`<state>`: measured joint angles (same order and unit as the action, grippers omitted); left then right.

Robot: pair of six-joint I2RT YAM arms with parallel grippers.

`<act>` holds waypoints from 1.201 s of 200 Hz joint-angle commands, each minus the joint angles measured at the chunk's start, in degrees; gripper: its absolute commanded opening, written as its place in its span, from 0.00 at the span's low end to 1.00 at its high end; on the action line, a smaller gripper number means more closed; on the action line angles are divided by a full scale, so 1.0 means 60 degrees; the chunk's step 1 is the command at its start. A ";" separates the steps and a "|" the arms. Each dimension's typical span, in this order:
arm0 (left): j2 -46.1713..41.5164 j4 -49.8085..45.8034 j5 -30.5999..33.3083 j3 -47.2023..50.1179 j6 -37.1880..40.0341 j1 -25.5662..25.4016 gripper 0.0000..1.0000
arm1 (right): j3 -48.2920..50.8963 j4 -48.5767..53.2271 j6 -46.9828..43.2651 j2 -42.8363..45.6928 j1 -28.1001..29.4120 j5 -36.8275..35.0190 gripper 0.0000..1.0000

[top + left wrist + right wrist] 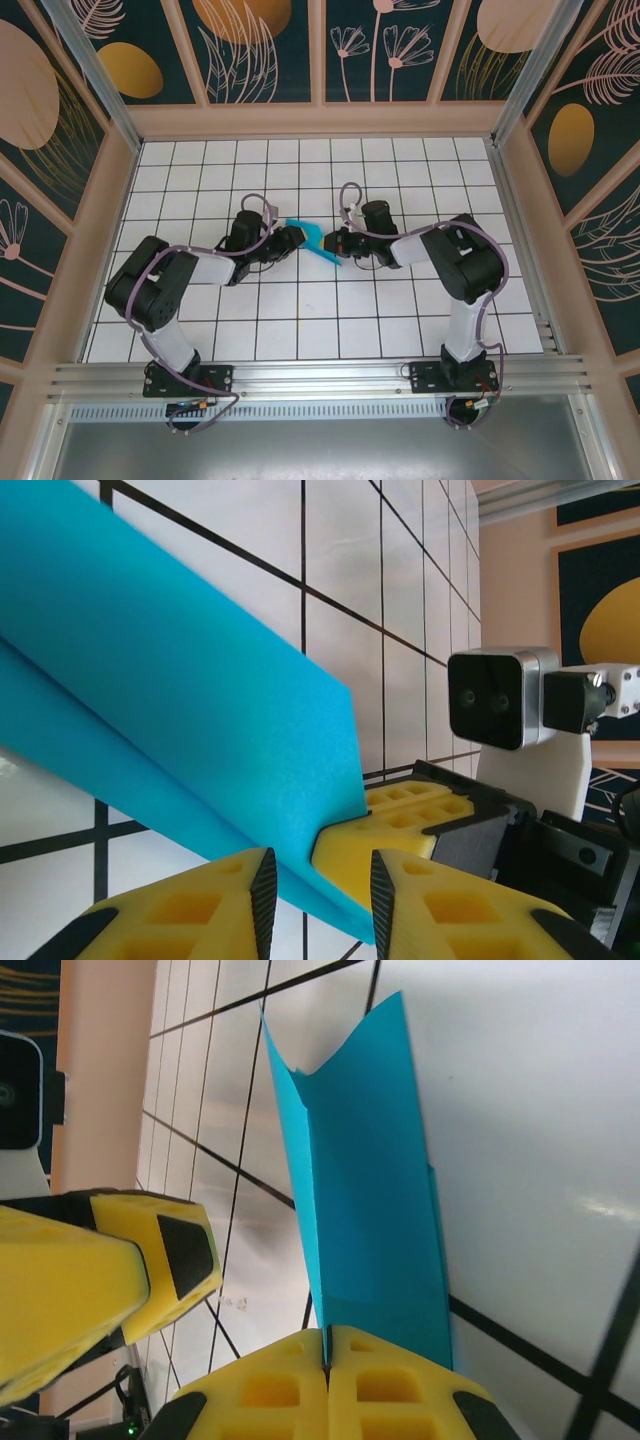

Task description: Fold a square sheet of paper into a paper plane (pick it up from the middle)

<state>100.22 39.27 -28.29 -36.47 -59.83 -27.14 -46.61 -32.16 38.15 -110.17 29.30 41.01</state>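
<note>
The cyan-blue sheet of paper (310, 233) is folded into a narrow, layered shape with a long crease and hangs above the tiles between my two arms. My right gripper (328, 1338) is shut on one end of the paper (365, 1190), its yellow fingers pressed together on the crease. In the top view the right gripper (337, 244) faces the left gripper (297, 236) across the paper. My left gripper (322, 875) stands with its jaws apart. The lower edge of the paper (200, 690) lies beyond the left fingertips, and neither pad clamps it.
The white grid table (300, 320) lies below, ringed by wooden walls (320, 120). One yellow finger of the right gripper (400, 820) sits just past the left jaws, with the right wrist camera (500, 698) behind it. A left finger (150, 1260) shows beside the paper.
</note>
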 commanded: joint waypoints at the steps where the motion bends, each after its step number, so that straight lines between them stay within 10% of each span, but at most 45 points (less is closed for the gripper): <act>1: 0.0350 0.0442 -0.0259 -0.0292 -0.0041 -0.0105 0.32 | 0.0210 -0.0468 0.0481 -0.0259 -0.0121 0.0367 0.00; 240: 0.1599 -0.0118 -0.0461 -0.1165 -0.0011 -0.0411 0.23 | -0.0250 0.1402 -0.0408 -0.0789 -0.0164 0.0324 0.00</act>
<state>108.20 40.03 -31.05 -42.17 -59.88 -29.28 -47.33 -28.21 38.02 -112.92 28.47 43.79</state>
